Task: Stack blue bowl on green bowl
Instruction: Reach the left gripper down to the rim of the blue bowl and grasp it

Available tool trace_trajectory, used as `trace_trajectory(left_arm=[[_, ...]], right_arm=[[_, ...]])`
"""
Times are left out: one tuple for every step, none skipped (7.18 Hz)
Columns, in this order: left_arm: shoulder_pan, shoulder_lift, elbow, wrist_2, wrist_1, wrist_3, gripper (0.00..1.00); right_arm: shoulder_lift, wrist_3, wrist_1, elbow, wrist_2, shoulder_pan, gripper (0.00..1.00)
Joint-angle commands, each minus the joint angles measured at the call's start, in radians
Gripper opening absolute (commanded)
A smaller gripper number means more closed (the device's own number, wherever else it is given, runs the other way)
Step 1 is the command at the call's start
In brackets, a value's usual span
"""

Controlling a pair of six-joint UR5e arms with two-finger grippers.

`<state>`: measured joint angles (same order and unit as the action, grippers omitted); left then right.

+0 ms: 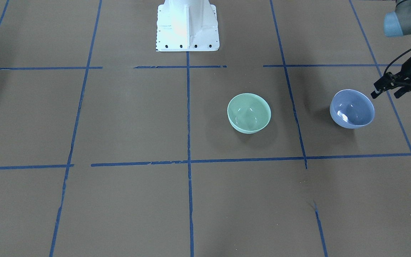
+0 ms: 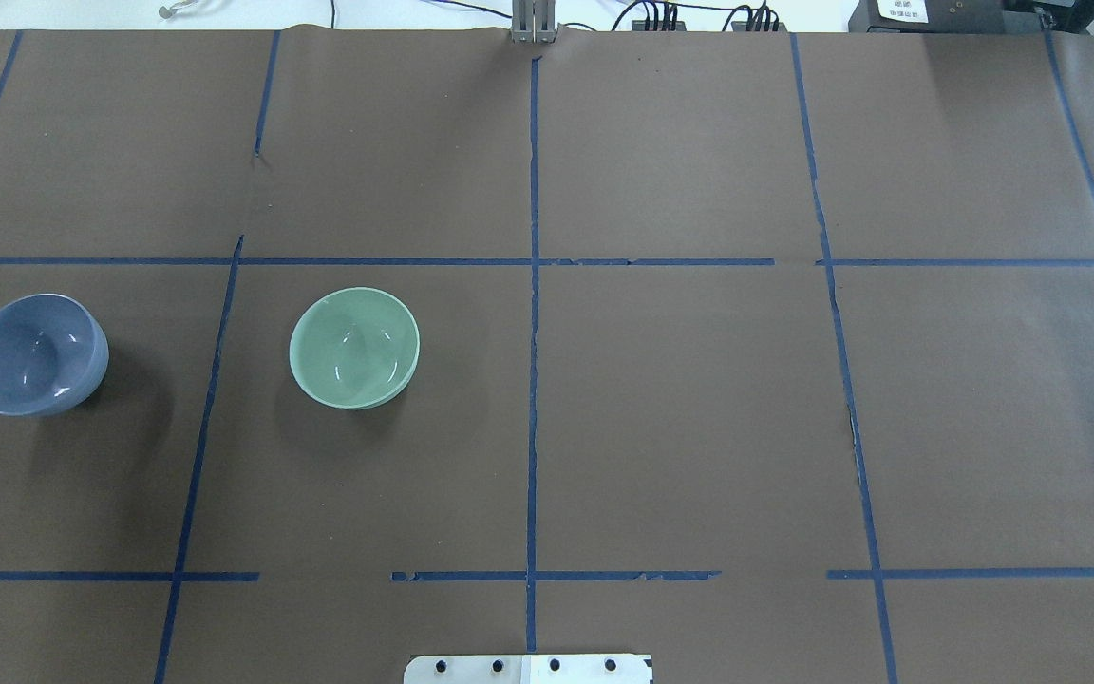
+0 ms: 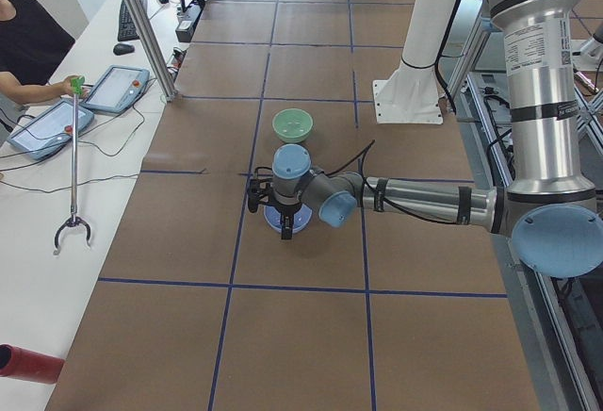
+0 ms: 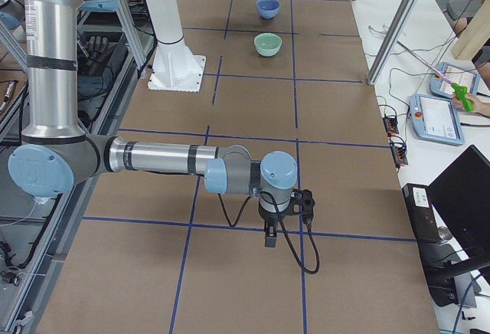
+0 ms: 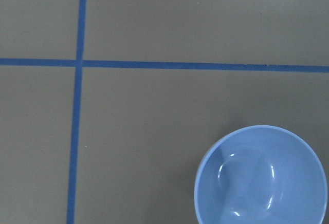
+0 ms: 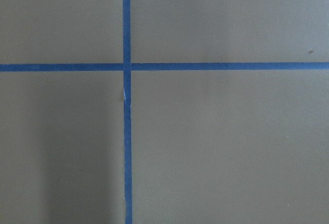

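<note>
The blue bowl (image 1: 352,109) stands upright on the brown table, on my left side. It also shows in the overhead view (image 2: 34,353) and at the lower right of the left wrist view (image 5: 262,175). The green bowl (image 1: 249,113) stands upright about one bowl-width away, toward the table's middle (image 2: 354,348). Both bowls are empty. My left gripper (image 1: 385,95) hangs open above the table just outside the blue bowl's outer rim, apart from it. My right gripper (image 4: 268,234) hovers over bare table far from both bowls; I cannot tell whether it is open or shut.
The white robot pedestal (image 1: 187,25) stands at the table's robot-side edge. Blue tape lines (image 2: 533,380) divide the brown table into squares. Operators, tablets (image 3: 113,86) and a grabber tool (image 3: 73,166) are at a side bench.
</note>
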<state>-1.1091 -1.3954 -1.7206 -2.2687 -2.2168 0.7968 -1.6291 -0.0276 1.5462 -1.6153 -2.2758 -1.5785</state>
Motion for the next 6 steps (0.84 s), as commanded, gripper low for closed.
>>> trace_trajectory(left_arm=[[0.084, -0.01, 0.103, 0.055, -0.131, 0.074, 1.0], [0.095, -0.011, 0.11, 0.055, -0.132, 0.073, 1.0], [0.1, -0.01, 0.11, 0.055, -0.135, 0.074, 0.65], [0.1, -0.01, 0.105, 0.054, -0.135, 0.068, 0.19], [0.098, -0.01, 0.102, 0.054, -0.135, 0.065, 0.0], [0.091, -0.005, 0.083, 0.045, -0.132, 0.062, 0.0]], right_arm=[[0.0, 0.0, 0.0, 0.0, -0.001, 0.0, 1.0], [0.0, 0.0, 0.002, 0.0, 0.001, 0.0, 1.0], [0.0, 0.0, 0.0, 0.0, 0.001, 0.0, 1.0], [0.0, 0.0, 0.0, 0.0, 0.001, 0.0, 1.0], [0.0, 0.0, 0.0, 0.0, -0.001, 0.0, 1.0], [0.0, 0.0, 0.0, 0.0, 0.001, 0.0, 1.0]])
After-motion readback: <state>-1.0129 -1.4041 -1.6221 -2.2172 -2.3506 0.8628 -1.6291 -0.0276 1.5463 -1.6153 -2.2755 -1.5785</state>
